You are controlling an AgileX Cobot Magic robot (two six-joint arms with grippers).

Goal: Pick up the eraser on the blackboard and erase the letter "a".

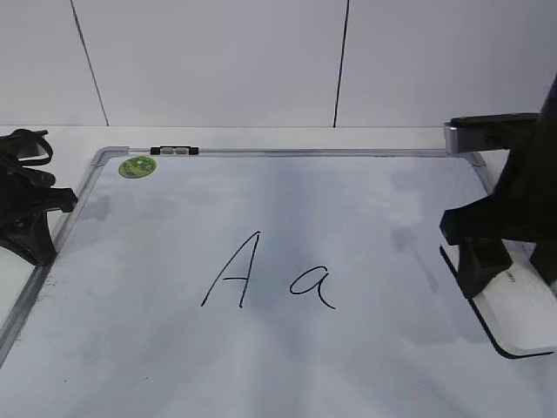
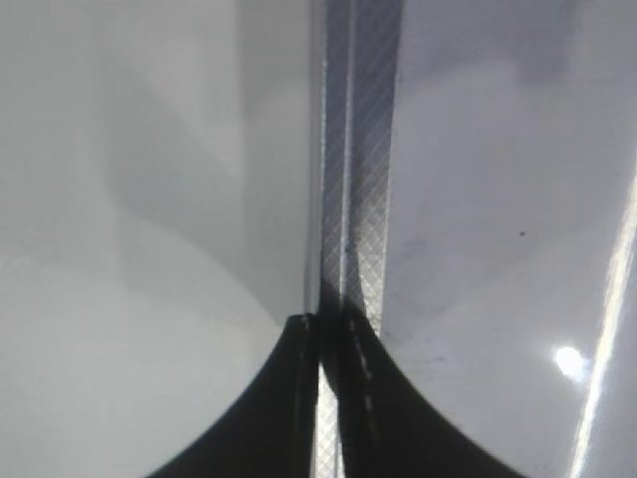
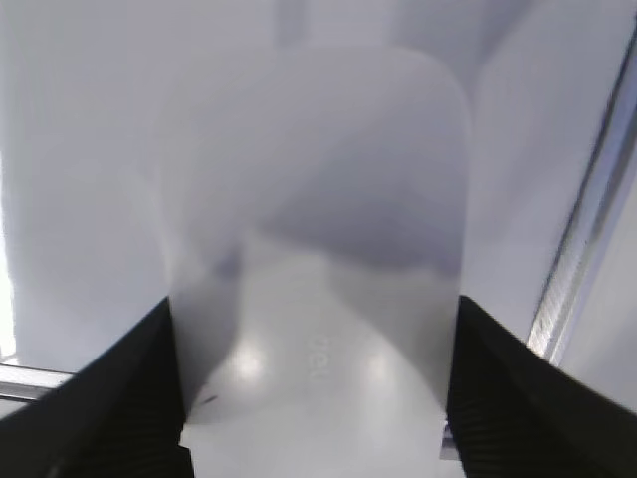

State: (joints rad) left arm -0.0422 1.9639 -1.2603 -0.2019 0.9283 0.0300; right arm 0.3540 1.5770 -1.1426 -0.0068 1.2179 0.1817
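Background: pale grey panelled wall [image 1: 218,61] split by two thin dark vertical seams [image 1: 341,63], meeting a white tabletop [image 1: 261,137] along a straight rear edge; lighting soft and diffuse, apparently from above, casting faint grey shadows; no floor, window or other furniture discernible.

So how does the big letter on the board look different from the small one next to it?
The capital A is taller and pointed, built from straight slanted strokes with a crossbar. The letter "a" is about half that height and rounded, ending in a curled tail at lower right. The capital sits left, the small one right. Both are thin black handwriting on the blackboard, and neither has been erased.
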